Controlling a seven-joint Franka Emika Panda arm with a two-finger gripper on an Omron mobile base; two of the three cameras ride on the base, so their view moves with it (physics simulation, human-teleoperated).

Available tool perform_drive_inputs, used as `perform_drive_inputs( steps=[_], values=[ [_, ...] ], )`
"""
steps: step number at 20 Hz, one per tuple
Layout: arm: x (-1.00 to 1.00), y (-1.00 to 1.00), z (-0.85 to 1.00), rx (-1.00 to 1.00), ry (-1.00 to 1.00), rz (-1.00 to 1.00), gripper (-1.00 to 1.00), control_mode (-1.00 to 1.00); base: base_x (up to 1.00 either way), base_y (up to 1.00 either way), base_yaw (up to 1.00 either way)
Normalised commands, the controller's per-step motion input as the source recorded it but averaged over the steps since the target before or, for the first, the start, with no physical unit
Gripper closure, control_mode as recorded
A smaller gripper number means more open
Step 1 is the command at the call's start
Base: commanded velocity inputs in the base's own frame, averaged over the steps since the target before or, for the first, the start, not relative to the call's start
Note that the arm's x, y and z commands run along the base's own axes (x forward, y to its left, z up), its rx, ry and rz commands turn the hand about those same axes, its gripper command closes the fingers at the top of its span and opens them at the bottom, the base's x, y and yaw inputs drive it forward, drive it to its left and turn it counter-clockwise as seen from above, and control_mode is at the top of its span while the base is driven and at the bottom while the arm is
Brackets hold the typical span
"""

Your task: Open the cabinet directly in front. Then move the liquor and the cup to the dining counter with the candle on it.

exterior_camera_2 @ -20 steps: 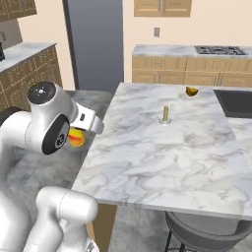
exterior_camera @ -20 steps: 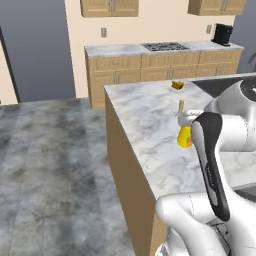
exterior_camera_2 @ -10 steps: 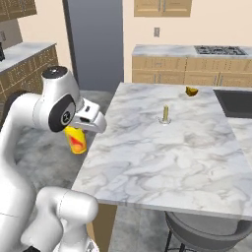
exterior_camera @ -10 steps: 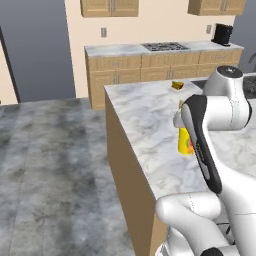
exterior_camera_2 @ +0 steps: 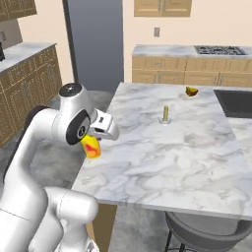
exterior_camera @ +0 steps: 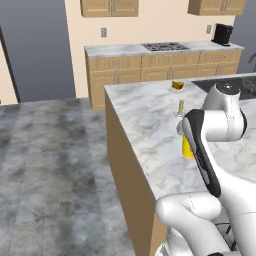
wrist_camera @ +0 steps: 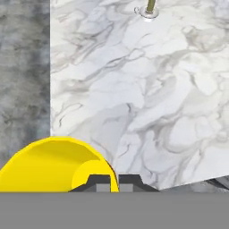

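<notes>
While we hold it | gripper (wrist_camera: pixel 111 181) pinched shut on cup (exterior_camera_2: pixel 91 146) rim | cup bright yellow, red-orange mark | candle (wrist_camera: pixel 150 6) at twelve o'clock on dining counter (exterior_camera_2: pixel 162 157).

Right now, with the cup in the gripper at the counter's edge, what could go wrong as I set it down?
1. The cup hangs at the near corner of the dining counter, partly over the floor; released here, it could drop off the edge.
2. The gripper pinches only the cup's rim, so it may tilt or slip during the move.
3. The candle stands upright further in; a long forward sweep could knock it over.
</notes>
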Motion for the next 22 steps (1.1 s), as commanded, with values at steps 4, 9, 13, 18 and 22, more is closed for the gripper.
perform_drive_inputs(
  steps=[4, 9, 13, 18, 22],
  values=[
    [0.90, -0.52, -0.17, 0.00, -0.07, 0.00, 1.00, -1.00, 0.00, 0.00, 0.00],
    [0.99, -0.42, -0.12, 0.00, -0.01, 0.00, 1.00, -1.00, 0.00, 0.00, 0.00],
    [0.57, -0.18, -0.14, 0.00, 0.00, 0.00, 1.00, -1.00, 0.00, 0.00, 0.00],
    [0.28, -0.06, -0.12, 0.00, 0.00, 0.00, 1.00, -1.00, 0.00, 0.00, 0.00],
    [0.13, -0.03, -0.16, 0.00, 0.00, 0.00, 1.00, -1.00, 0.00, 0.00, 0.00]
  ],
)
